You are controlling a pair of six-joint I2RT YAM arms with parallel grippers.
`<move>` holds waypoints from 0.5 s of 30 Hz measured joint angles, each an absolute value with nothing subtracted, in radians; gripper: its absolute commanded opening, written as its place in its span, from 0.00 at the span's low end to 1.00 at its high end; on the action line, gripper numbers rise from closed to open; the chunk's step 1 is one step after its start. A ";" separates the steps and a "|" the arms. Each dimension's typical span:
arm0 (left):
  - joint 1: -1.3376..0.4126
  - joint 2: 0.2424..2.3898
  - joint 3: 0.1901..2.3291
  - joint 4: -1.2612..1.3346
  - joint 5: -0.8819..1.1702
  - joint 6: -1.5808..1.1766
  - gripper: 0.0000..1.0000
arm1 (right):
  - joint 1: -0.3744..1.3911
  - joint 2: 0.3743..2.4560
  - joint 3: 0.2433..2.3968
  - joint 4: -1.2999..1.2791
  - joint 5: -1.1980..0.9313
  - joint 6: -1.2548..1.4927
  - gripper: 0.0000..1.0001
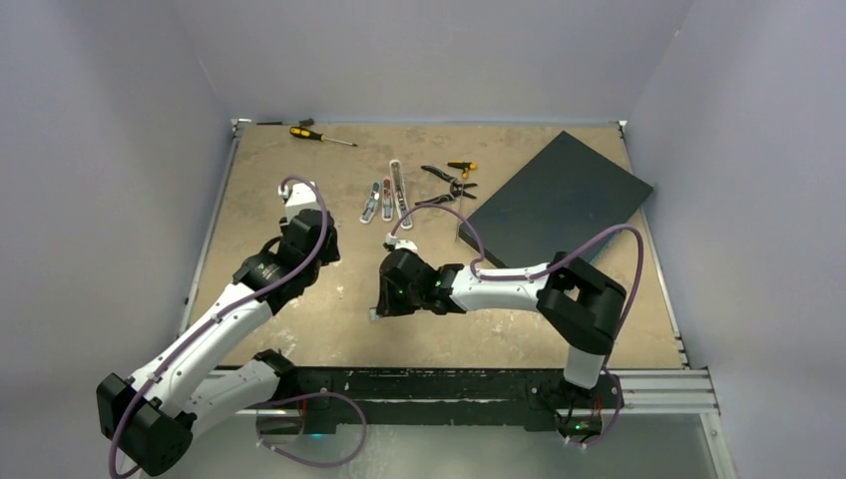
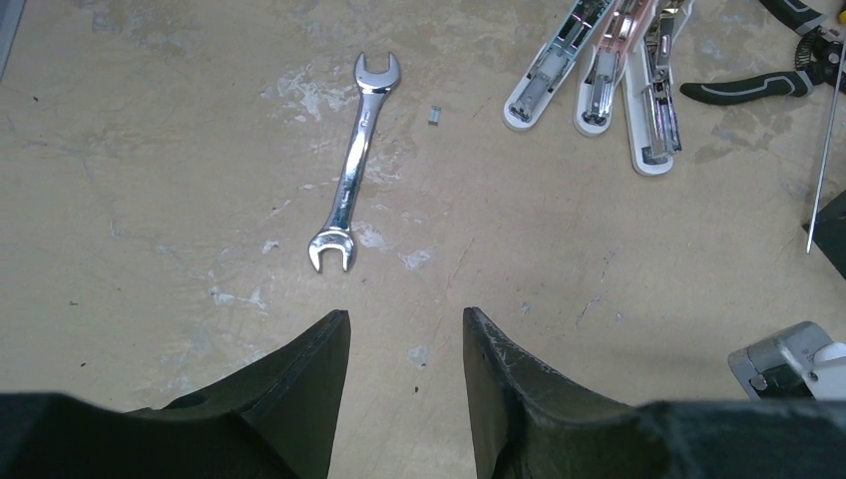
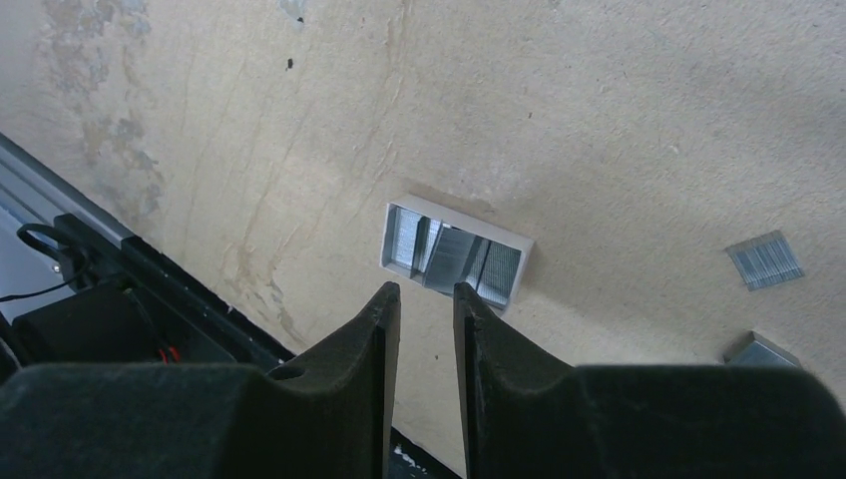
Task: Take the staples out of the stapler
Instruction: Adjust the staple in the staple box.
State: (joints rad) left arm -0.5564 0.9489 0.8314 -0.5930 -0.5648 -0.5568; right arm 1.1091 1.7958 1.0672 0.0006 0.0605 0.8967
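Since R gripper [image 3: 424, 311] hangs low over the tray [image 3: 464, 222], well apart from the staplers [image 1: 386, 200] on their near side, I read the step as working staples [image 3: 454, 257] at that tray. Drop or pick, can't tell which. Its jaws are nearly closed, w/ a thin gap and nothing visible between the pads. L gripper [image 2: 404, 339] is spread wide and empty, over bare table [image 2: 150, 200] on the near side of the staplers.

Staples: a stack sits in the tray, and two loose strips [image 3: 763, 259] lie on the table, also well to the near side of the staplers. One tiny block [image 2: 434, 115] lies just left of the staplers in L wrist view. Whether the staplers' channels hold more is too small to tell.

Tips, my judgement:
- Strips are thin & flat. Open only a bit wider than the strip and come straight down, pads straddling the short width.
- Close slow. Strips prob. snap or skid if pinched hard or off-centre.
- Confirm grip on R wrist cam before lifting; top cam is too coarse.
- Release low over the tray so nothing bounces out.
- Keep L clear unless a stapler needs bracing.
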 measured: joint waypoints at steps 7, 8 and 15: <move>-0.556 0.949 0.831 -0.593 -0.570 -0.556 0.44 | 1.112 1.801 1.081 -0.022 0.070 0.896 0.27; -0.556 0.949 0.831 -0.593 -0.572 -0.555 0.44 | 1.112 1.801 1.083 -0.023 0.071 0.896 0.26; -0.556 0.949 0.831 -0.593 -0.574 -0.555 0.44 | 1.112 1.813 1.101 -0.025 0.090 0.894 0.25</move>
